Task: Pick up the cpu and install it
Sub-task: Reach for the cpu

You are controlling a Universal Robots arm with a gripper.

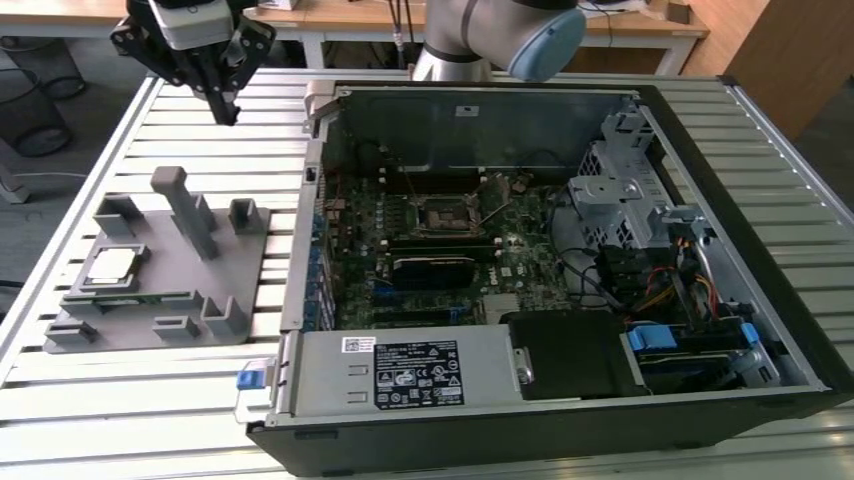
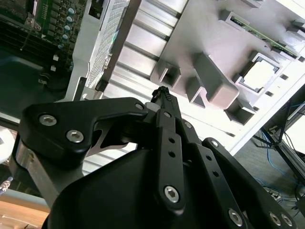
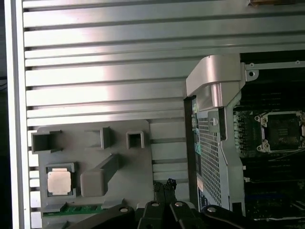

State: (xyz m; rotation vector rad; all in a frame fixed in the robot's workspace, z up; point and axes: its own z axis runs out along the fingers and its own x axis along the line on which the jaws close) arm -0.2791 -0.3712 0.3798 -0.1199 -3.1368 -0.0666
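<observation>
The cpu (image 1: 111,265) is a small silver square chip lying flat in a pocket of the grey holder (image 1: 234,290) on the slatted table, at the exterior view's left. Both wrist views show the cpu (image 2: 259,74) (image 3: 58,181) resting in that pocket. My gripper (image 1: 226,112) hangs above the table well behind the holder, apart from the cpu, its black fingers pressed together with nothing between them. Its tips (image 2: 162,93) (image 3: 164,183) also appear in both wrist views. The silver socket frame (image 1: 441,215) sits on the motherboard inside the open computer case.
A green memory stick (image 1: 127,297) lies in a slot of the holder just in front of the cpu. A tall grey post rises from the holder. The case wall (image 1: 314,180) stands between holder and motherboard. Drive cages and cables (image 1: 641,230) fill the case's right side.
</observation>
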